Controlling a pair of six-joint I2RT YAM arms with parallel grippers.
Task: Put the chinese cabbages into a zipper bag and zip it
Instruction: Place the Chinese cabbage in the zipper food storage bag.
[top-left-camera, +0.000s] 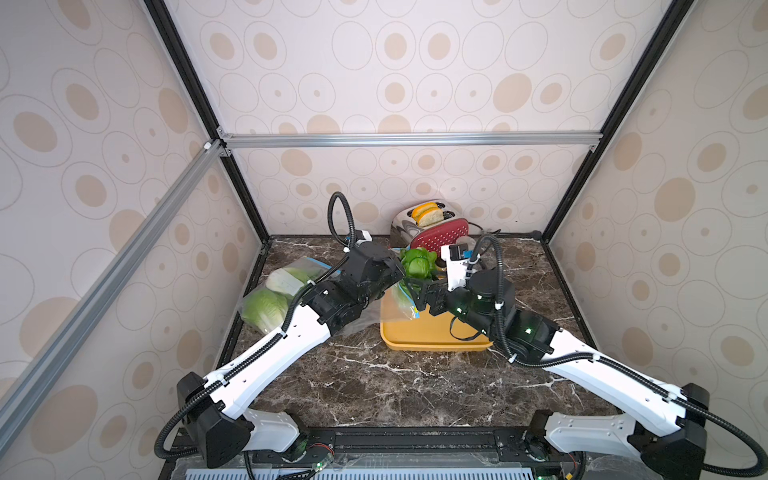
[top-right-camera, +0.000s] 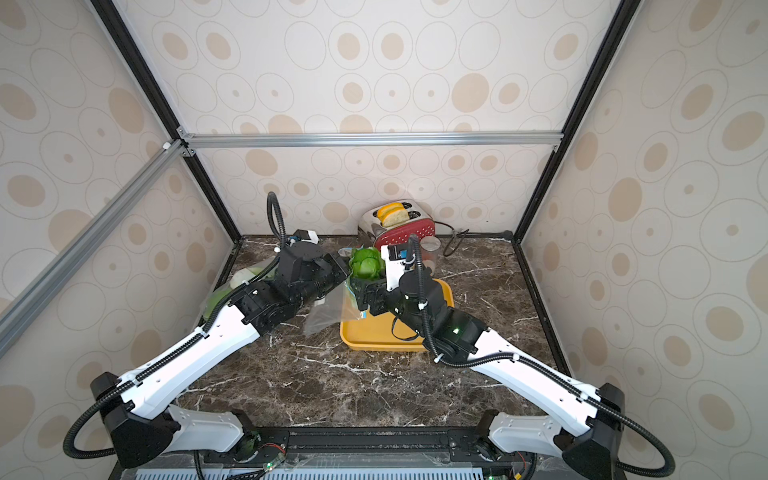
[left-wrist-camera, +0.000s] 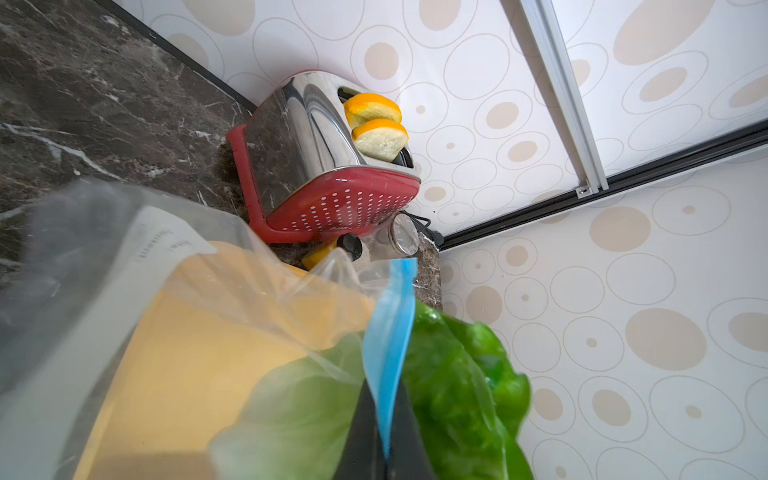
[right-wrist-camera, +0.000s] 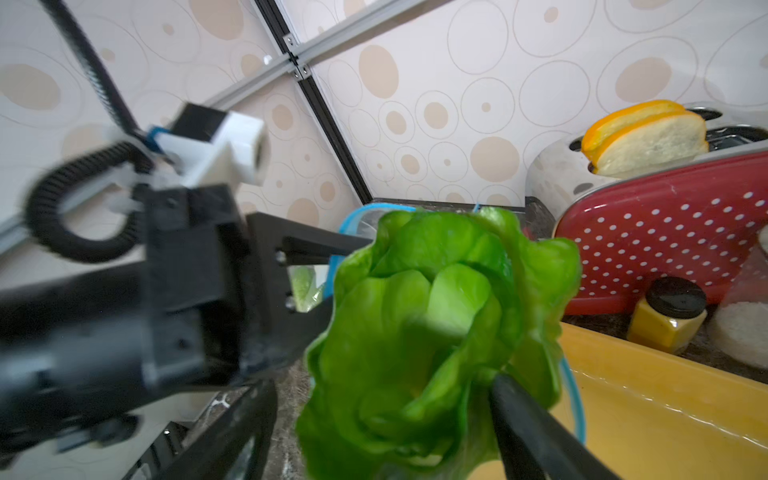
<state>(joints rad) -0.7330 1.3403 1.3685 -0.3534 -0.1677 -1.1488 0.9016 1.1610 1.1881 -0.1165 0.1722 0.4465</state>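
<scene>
- Right wrist view: right claw (right-wrist-camera: 382, 382) spread around the chinese cabbage (right-wrist-camera: 436, 311), long axis upright, leaf tips up.
- Left claw (left-wrist-camera: 384, 419) pinches the zipper bag (left-wrist-camera: 390, 332) rim beside it.
- Beneath: yellow tray (top-left-camera: 432, 343), dark marble surface (top-left-camera: 374, 374), oval-patterned walls (top-left-camera: 415, 83).

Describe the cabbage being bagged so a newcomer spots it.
Start at the red dotted toaster by the back wall. Right before it, a bright green leafy cabbage head stands upright in a clear blue-rimmed bag. The other cabbages lie near the left wall.
</scene>
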